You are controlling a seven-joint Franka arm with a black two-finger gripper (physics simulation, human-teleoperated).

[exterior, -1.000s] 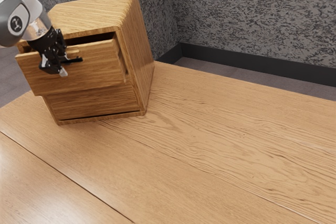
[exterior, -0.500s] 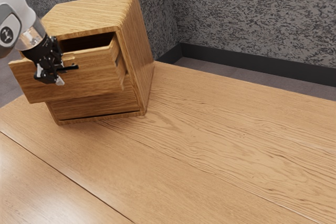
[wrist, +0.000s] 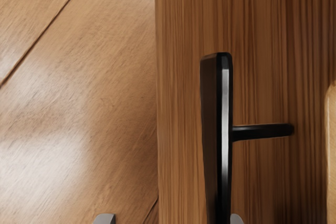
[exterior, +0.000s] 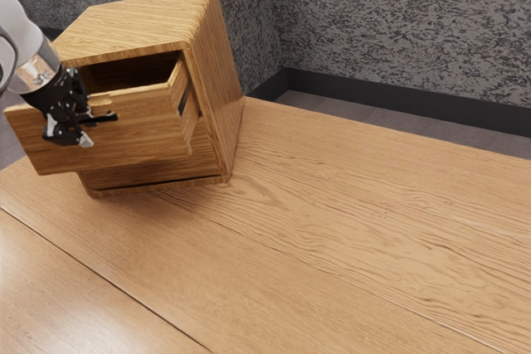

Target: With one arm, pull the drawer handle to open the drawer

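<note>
The top drawer stands partway out of the cabinet toward the exterior view's left. The gap above it is dark, so I cannot tell what is inside. The lower drawer beneath it sits flush. The cabinet stands on the table. The gripper is at the top drawer's front, its fingertips apart with the black handle between them, against one tip and clear of the other.

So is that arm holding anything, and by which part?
Its gripper sits at the black handle of the top drawer; whether it actually grips cannot be told.
</note>
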